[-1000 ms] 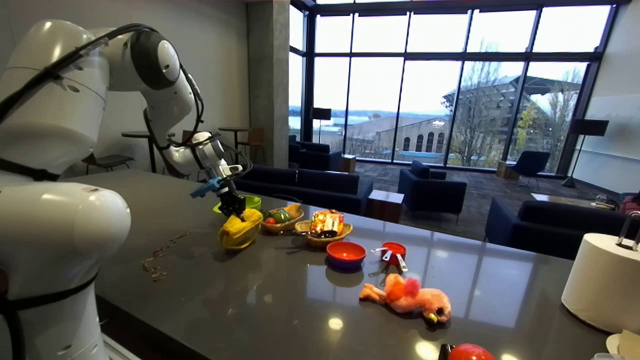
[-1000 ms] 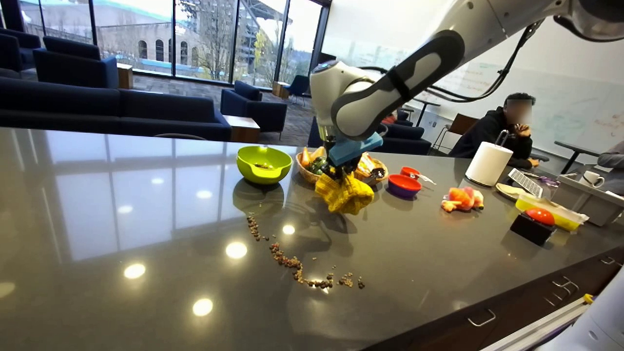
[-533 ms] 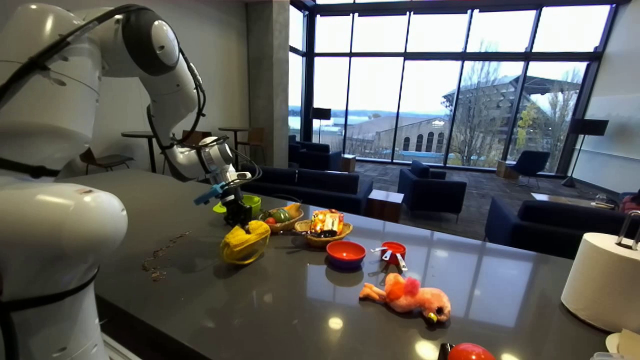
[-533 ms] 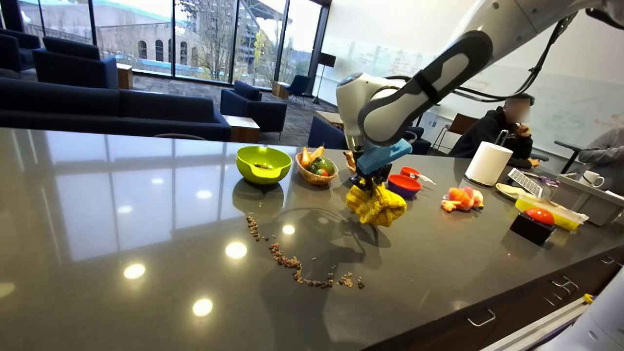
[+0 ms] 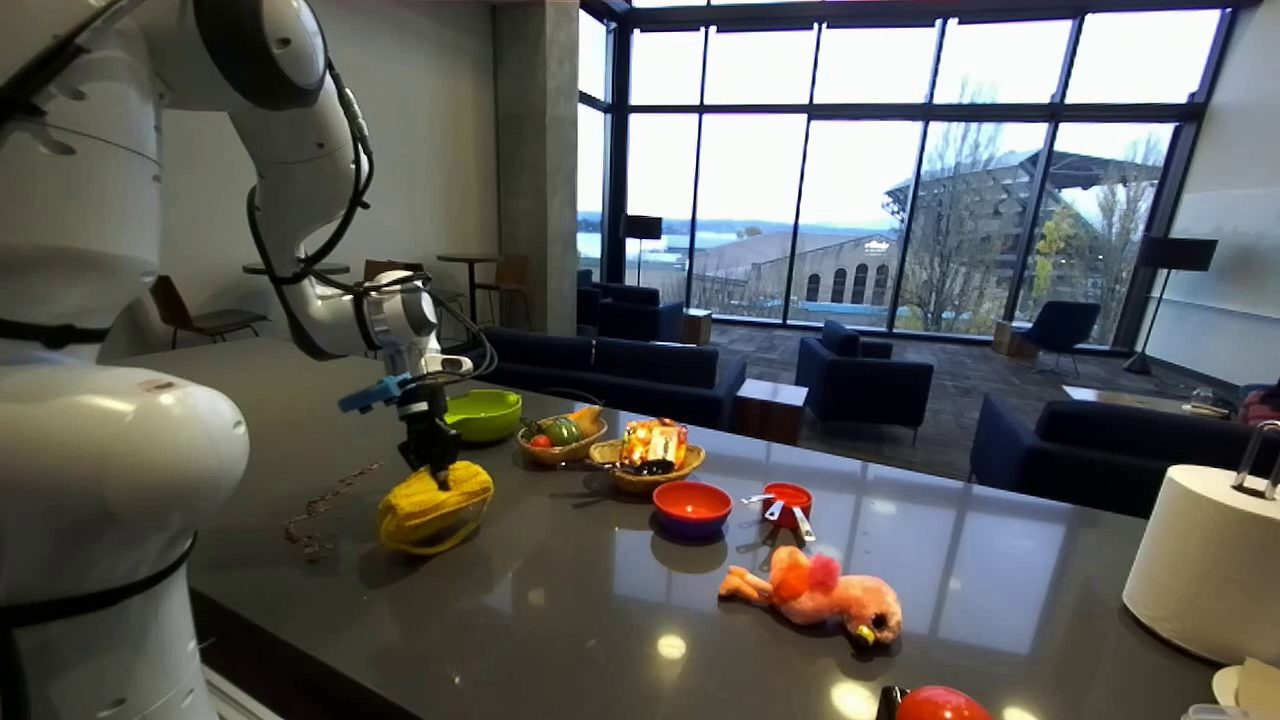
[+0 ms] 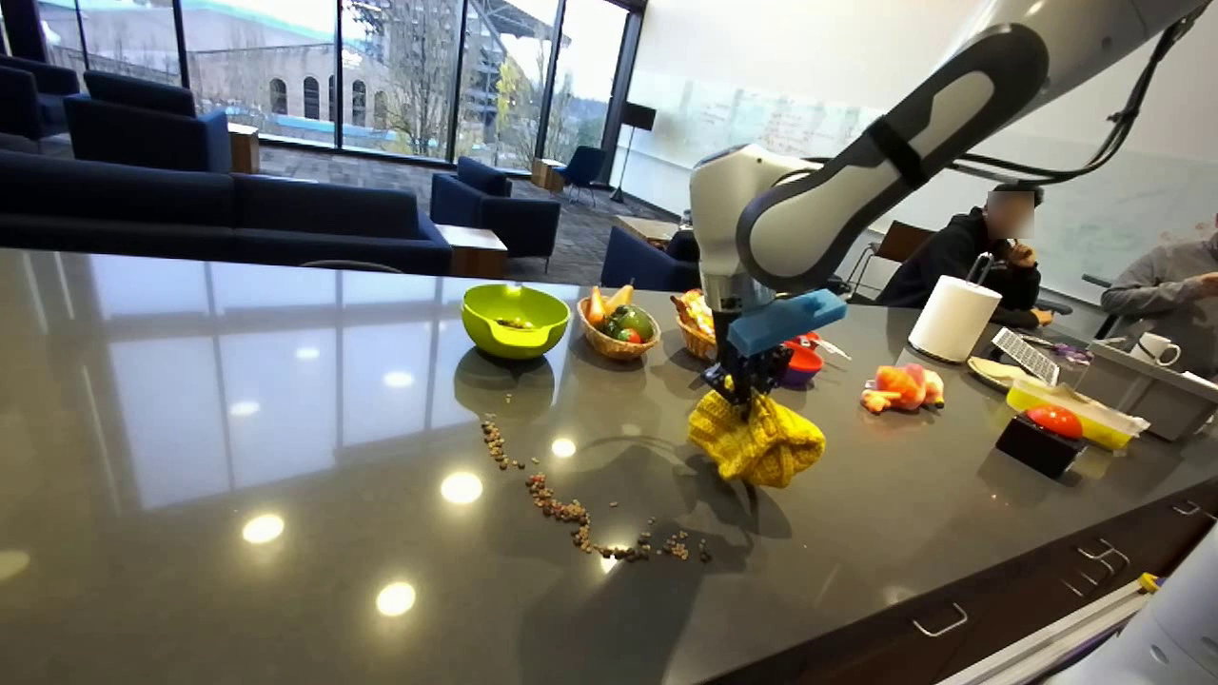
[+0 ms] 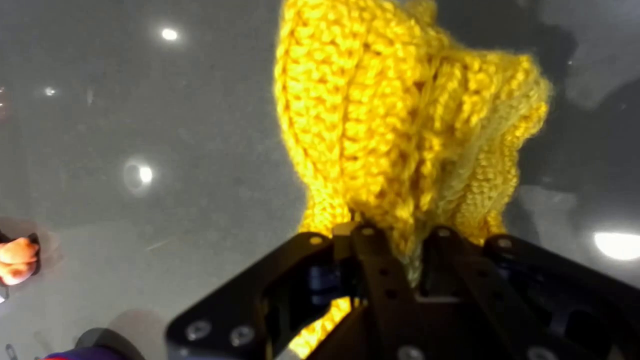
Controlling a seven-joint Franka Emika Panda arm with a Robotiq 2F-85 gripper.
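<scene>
Both claw (image 7: pixel 405 242) and knit (image 6: pixel 761 447) have moved away from the green bowl (image 6: pixel 516 338). The claw clenches the knit beneath it, its tips buried; behind the claw in an exterior view, the red bowl (image 6: pixel 804 361) is now partly hidden.

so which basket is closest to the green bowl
The basket holding what look like vegetables; the other basket, with bright packets, sits farther from the green bowl.

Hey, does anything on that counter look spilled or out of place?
Yes, what looks like a spill: dark and tan grains trail in a wavering line across the counter near the green bowl, loose rather than contained. The yellow knit gripped by the end effector just looks bunched up.
</scene>
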